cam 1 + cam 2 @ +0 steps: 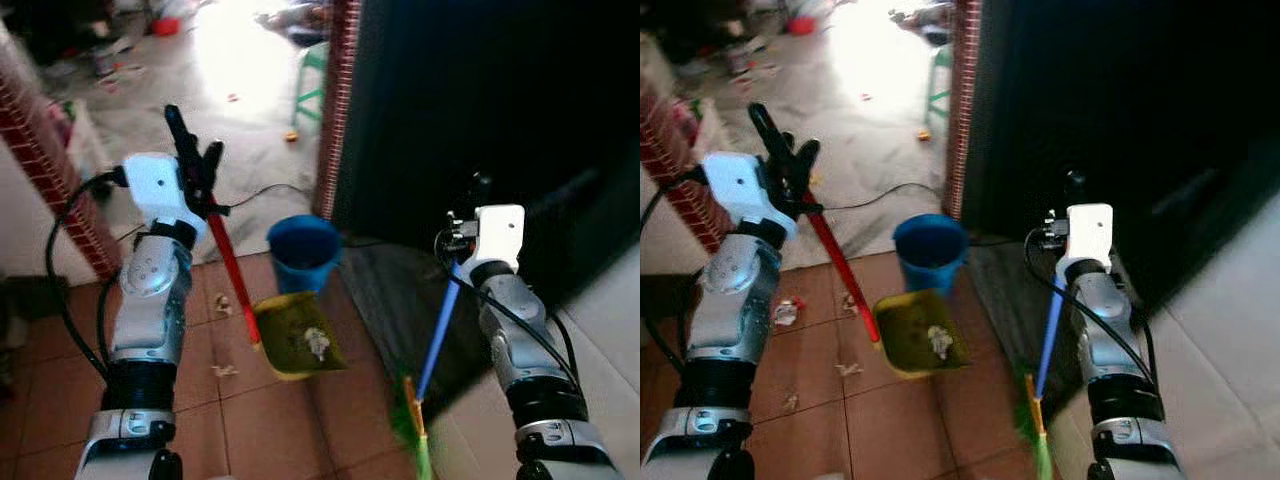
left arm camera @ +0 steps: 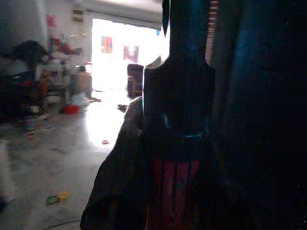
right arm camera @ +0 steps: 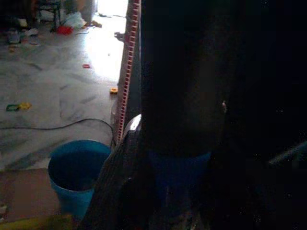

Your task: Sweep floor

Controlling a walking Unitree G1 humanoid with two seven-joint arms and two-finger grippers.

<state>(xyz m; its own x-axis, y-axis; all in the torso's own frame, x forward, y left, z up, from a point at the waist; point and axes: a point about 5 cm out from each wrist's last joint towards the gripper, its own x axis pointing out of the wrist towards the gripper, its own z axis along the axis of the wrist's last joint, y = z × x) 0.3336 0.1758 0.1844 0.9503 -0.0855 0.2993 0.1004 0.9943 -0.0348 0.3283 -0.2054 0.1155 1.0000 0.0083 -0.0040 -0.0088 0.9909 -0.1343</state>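
Floor (image 1: 290, 420): tiled, scraps remained at 9 o'clock of dustpan (image 1: 297, 336).
Dustpan: held some litter; left gripper (image 1: 197, 170) clamped its red handle.
Broom (image 1: 432, 345): right gripper (image 1: 470, 232) grasped it.
Bucket (image 1: 303, 252): dustpan's 12 o'clock.
Progress: judged partway.
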